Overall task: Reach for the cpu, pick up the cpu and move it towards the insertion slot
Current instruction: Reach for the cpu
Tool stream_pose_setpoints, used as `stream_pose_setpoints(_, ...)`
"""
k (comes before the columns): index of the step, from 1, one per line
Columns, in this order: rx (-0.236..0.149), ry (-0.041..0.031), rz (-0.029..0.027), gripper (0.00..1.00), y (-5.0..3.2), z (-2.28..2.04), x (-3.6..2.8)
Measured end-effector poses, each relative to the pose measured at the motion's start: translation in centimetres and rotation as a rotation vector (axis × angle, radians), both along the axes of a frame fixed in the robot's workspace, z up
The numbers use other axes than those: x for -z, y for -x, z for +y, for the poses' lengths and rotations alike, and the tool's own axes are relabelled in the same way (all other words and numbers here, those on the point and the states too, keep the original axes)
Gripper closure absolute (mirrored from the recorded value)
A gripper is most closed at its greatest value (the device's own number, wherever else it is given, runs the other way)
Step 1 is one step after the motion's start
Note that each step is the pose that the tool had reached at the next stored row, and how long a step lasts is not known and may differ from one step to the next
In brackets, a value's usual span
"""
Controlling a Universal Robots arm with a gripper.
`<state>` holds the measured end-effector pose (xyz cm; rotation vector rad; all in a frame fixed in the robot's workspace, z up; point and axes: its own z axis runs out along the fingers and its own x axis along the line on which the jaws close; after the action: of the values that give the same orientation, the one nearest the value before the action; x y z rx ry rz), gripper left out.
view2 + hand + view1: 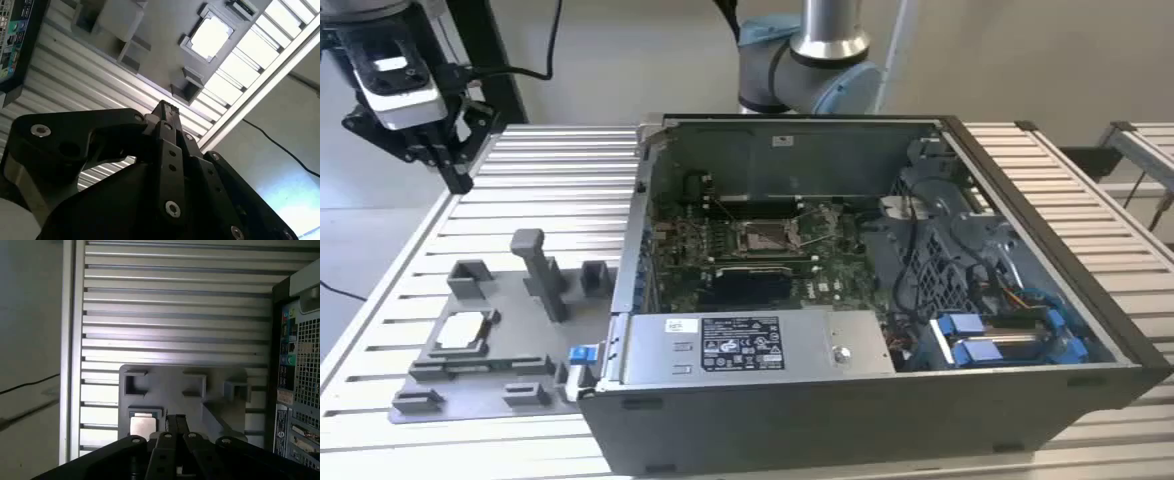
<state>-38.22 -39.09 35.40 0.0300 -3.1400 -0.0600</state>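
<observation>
The cpu (pixel 464 330) lies flat in a square recess of the grey plastic fixture (pixel 520 350) at the exterior view's left, its pale top face up. It also shows in both wrist views, cpu (pixel 210 36) and cpu (pixel 142 426). My gripper (pixel 456 178) hangs high above the table's far left corner, well away from the cpu, its black fingers (pixel 167 112) pressed together and holding nothing; its tip is the gripper (pixel 175 418) in the first wrist view. The insertion slot (pixel 765 237), a silver-framed socket on the green board, sits inside the open computer case.
The open computer case (pixel 881 400) takes up the middle and right of the slatted aluminium table (pixel 560 180). An upright grey post (pixel 534 265) and low blocks rise from the fixture. The arm's base (pixel 807 70) stands behind the case. The table's edge (pixel 260 85) runs near the fixture.
</observation>
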Motion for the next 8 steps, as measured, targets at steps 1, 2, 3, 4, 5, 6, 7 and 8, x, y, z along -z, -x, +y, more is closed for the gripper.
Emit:
stream_pose_setpoints(1,0.000,0.0000,0.0000,1.00,0.00,0.00,0.00)
stream_pose_setpoints(2,0.000,0.0000,0.0001,1.00,0.00,0.00,0.00)
stream_pose_setpoints(3,0.000,0.0000,0.0001,1.00,0.00,0.00,0.00)
stream_pose_setpoints(4,0.000,0.0000,0.0000,1.00,0.00,0.00,0.00)
stream_pose_setpoints(5,0.000,0.0000,0.0000,1.00,0.00,0.00,0.00)
stream_pose_setpoints(6,0.000,-0.0001,0.0000,1.00,0.00,0.00,0.00)
stream_pose_setpoints(7,0.000,0.0000,0.0000,1.00,0.00,0.00,0.00)
stream_pose_setpoints(8,0.000,0.0000,0.0000,1.00,0.00,0.00,0.00)
